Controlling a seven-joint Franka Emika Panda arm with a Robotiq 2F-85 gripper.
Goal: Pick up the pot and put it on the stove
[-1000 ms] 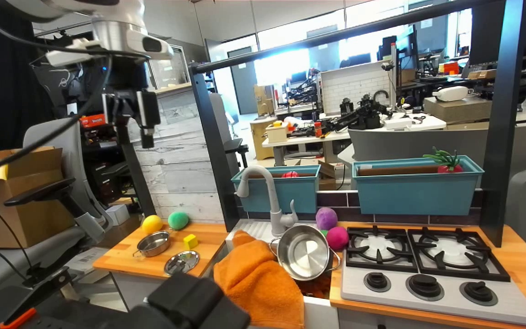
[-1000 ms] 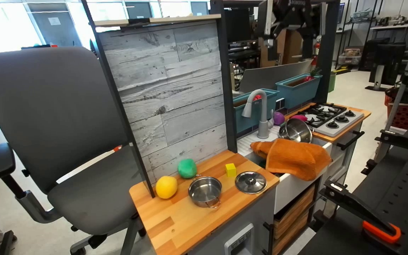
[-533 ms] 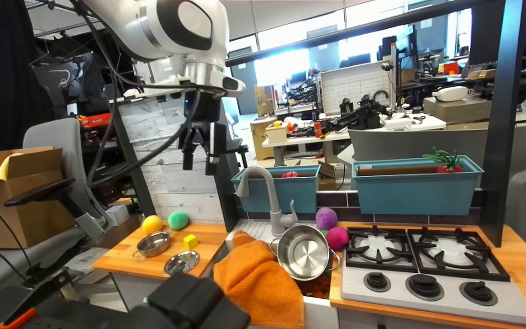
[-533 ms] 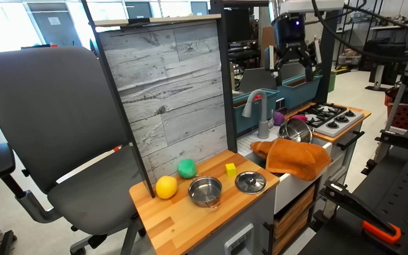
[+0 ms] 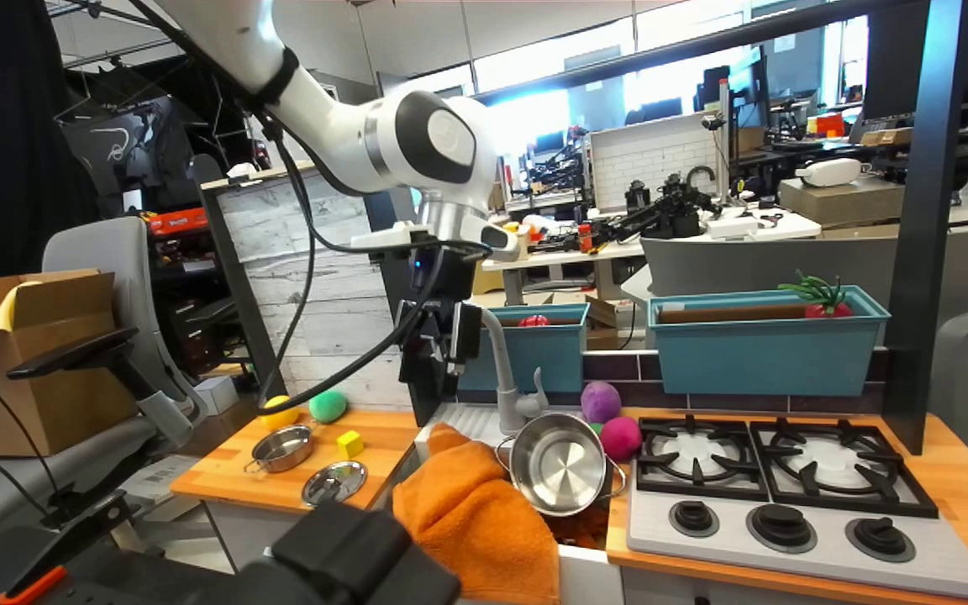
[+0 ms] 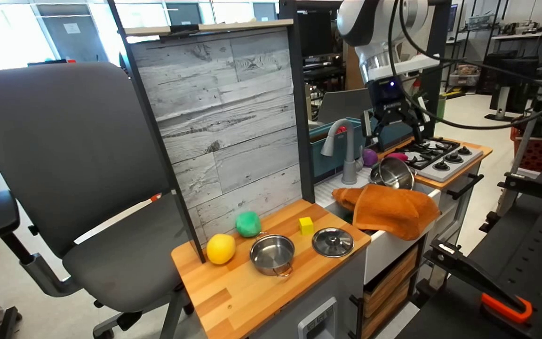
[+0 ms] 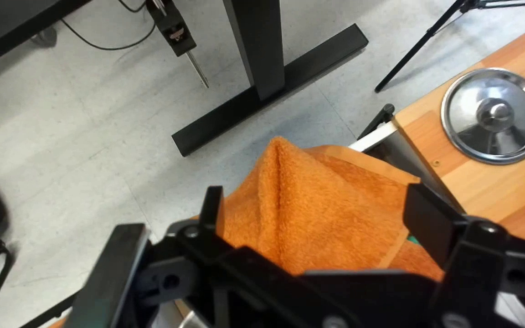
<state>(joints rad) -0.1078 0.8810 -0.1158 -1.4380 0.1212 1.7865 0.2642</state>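
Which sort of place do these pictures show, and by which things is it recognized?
Probably a robotics lab, dressed partly as a kitchen. The lab side shows in the white robot arm and, in the background, black arm-like equipment; the kitchen side shows in the stove.

Silver pot (image 6: 394,173): tilted at the right end of the sink (image 6: 385,256), mouth facing near.
Robotiq gripper (image 6: 395,136): fingers spread, higher than the pot and apart from it.
Orange towel (image 6: 393,210): draped over the sink's near edge.
Gray faucet (image 6: 349,155): at the sink's far side.
Stove (image 6: 433,161): black-grated, at the far right.
Wooden counter (image 6: 247,299): near left; two-handled pan (image 6: 272,256) between yellow ball (image 6: 220,248) and lid (image 6: 333,242); green ball (image 6: 249,223), yellow cube (image 6: 306,226) farther back.
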